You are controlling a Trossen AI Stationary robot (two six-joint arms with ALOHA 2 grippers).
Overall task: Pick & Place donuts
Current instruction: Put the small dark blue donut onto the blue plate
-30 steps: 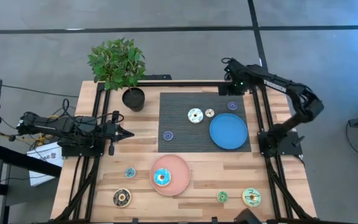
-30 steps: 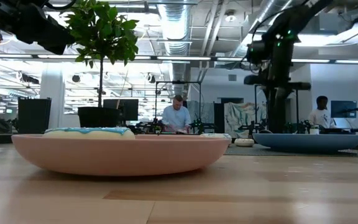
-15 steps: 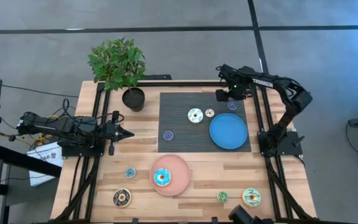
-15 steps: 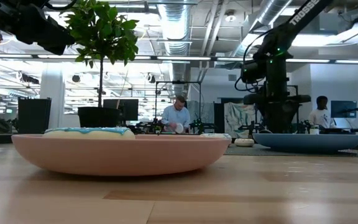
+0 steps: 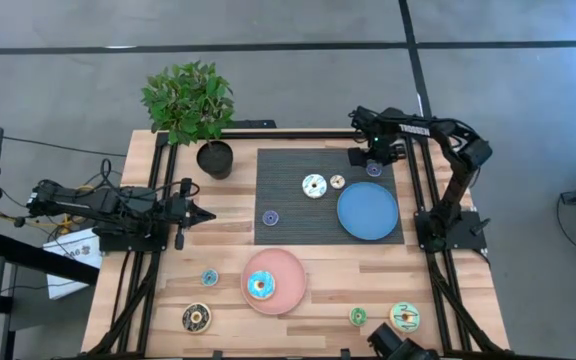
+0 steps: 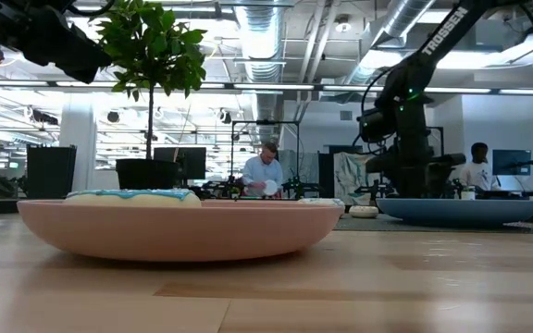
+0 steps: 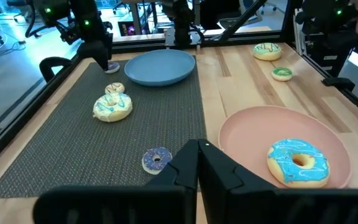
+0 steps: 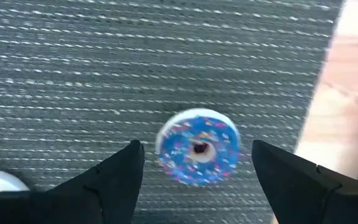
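— Wooden table (image 5: 308,300) with a dark woven mat (image 5: 288,215) at upper centre of the high view, under an open-ceiling workroom. Which gripper is working?

— The right gripper (image 8: 194,171), reaching in over the mat's upper right corner. Its fingers (image 8: 114,177) are spread wide, straddling a small blue sprinkled donut (image 8: 197,146) without touching it; nothing is held.

— And that donut?

— It lies flat on the mat near the mat's right edge, just above the round blue plate (image 5: 368,212).

— What else sits nearby?

— A white-frosted donut (image 5: 314,186) and a tiny cream one (image 5: 337,182) left of the plate, and a blue-frosted donut (image 5: 261,286) on the pink plate (image 5: 288,268) at lower centre.

— The other arm?

— The left gripper (image 5: 200,213) waits at the table's left side, fingers closed together and empty.
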